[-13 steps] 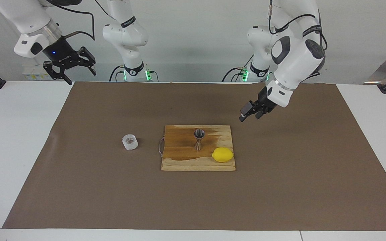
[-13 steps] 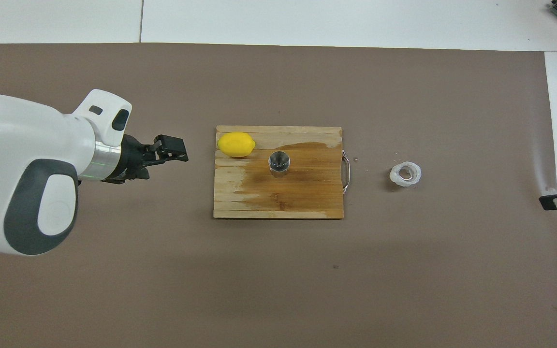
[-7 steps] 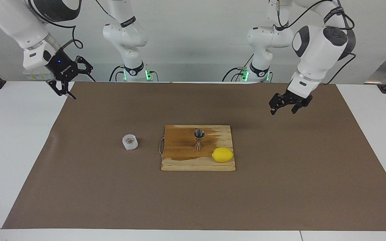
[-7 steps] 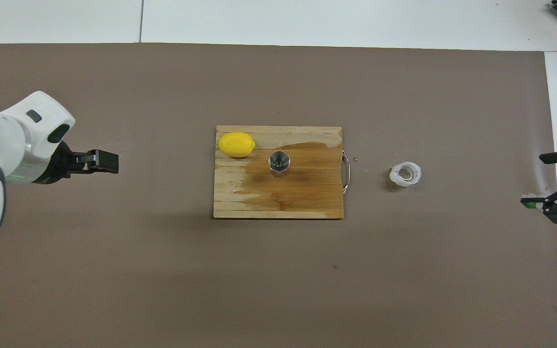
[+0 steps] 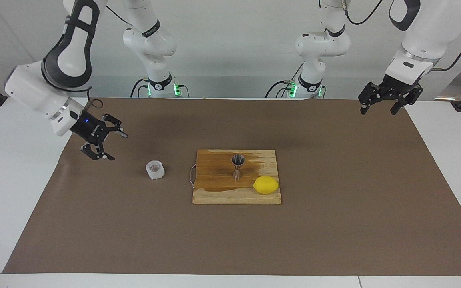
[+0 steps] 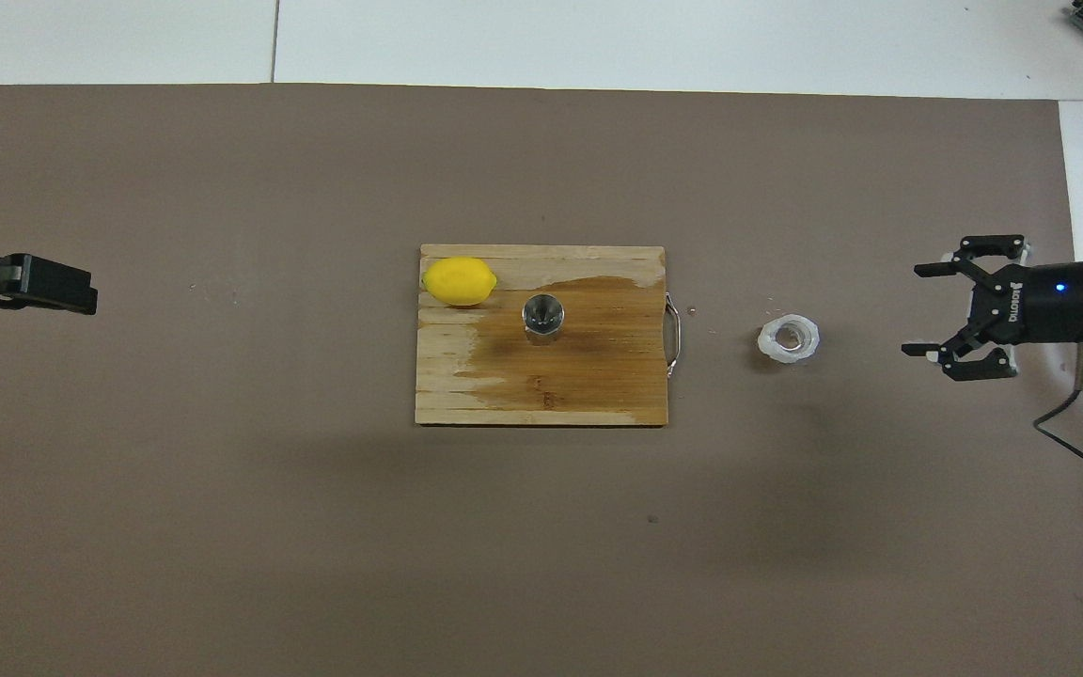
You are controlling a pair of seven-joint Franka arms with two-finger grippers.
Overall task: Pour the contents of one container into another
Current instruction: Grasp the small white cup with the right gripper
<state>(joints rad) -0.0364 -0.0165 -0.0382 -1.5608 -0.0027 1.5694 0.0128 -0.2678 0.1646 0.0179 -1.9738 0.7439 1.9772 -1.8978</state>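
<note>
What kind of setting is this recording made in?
Most likely a robotics lab bench staged as a bar or kitchen counter: two robot arms at a white table with a brown mat, and a cutting board bearing a jigger and lemon.

small clear faceted glass cup: whitish rim
shiny steel hourglass jigger: silver
oval lemon: yellow
wooden cutting board: pale, dark-stained patch
paper table mat: plain brown

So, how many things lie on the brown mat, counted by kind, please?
Glass cup: 1
Steel jigger: 1
Lemon: 1
Wooden board: 1
Total: 4
</note>
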